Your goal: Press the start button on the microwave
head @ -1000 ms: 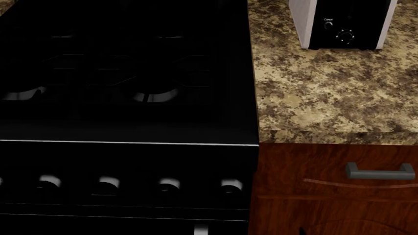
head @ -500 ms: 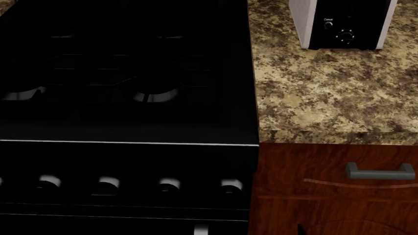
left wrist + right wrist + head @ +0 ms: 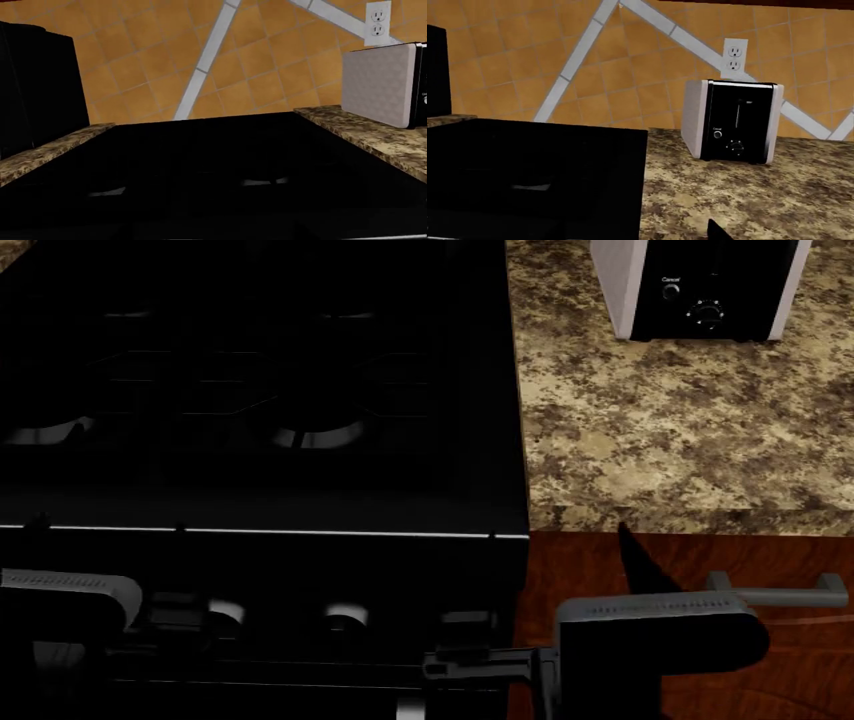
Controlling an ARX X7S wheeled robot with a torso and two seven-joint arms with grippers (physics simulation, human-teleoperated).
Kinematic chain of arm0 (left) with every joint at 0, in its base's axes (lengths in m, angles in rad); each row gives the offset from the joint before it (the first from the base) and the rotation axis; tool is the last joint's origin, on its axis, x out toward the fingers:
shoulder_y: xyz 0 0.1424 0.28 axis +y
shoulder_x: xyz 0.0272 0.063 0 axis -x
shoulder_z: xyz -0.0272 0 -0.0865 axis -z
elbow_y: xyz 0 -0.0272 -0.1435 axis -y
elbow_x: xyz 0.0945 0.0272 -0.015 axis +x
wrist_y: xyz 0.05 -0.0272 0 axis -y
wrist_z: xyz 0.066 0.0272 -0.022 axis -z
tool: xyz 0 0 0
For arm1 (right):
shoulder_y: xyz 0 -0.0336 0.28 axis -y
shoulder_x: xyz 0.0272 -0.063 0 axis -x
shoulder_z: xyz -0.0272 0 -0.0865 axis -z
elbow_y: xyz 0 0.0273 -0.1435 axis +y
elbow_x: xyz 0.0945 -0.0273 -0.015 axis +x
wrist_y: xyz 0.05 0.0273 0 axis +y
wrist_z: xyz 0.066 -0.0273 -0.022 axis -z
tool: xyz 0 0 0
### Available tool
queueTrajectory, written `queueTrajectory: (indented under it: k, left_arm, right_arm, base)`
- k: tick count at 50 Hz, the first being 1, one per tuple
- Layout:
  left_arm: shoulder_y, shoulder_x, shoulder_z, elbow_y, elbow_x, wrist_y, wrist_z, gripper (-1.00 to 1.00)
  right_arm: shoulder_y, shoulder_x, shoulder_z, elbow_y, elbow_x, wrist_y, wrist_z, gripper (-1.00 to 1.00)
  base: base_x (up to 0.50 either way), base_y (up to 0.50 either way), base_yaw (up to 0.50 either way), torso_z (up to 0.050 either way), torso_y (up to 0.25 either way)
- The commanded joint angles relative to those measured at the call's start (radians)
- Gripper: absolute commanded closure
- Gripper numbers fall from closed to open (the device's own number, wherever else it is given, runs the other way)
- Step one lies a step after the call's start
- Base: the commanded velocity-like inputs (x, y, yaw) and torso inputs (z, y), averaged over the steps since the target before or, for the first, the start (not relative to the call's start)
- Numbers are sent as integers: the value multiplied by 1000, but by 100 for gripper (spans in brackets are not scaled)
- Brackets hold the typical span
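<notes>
Toaster (image 3: 701,290) stands at far right of countertop (image 3: 667,430), forward-right of your right gripper (image 3: 627,540), nearer arm. Left gripper (image 3: 34,525) in front of stove (image 3: 254,390). Finger spread: cannot tell for either.

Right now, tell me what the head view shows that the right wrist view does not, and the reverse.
Only the head view shows the drawer handle, the stove's front knobs and both arms low in frame. Only the right wrist view shows the wall outlet above the toaster and the orange tiled backsplash. Both show the toaster with its Cancel label, the granite counter and the black stove.
</notes>
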Motion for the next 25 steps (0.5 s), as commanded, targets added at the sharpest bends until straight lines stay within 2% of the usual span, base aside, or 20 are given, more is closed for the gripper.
queueTrajectory:
  k: [1,15,25]
  left_arm:
    - [-282,-4,-16,72,-43,-282,14,-100]
    - [-334,-11,-42,57,-62,-315,-6,-100]
    - [-385,-45,-66,52,-78,-358,2,-100]
  right_arm:
    - [264,17,9,-122,51,294,-13,-100]
    - [311,10,27,-96,81,305,-7,-100]
    - [344,19,41,-123,101,347,0,-100]
  base:
    - [0,0,0,0,0]
    - [0,0,0,0,0]
    - [0,0,0,0,0]
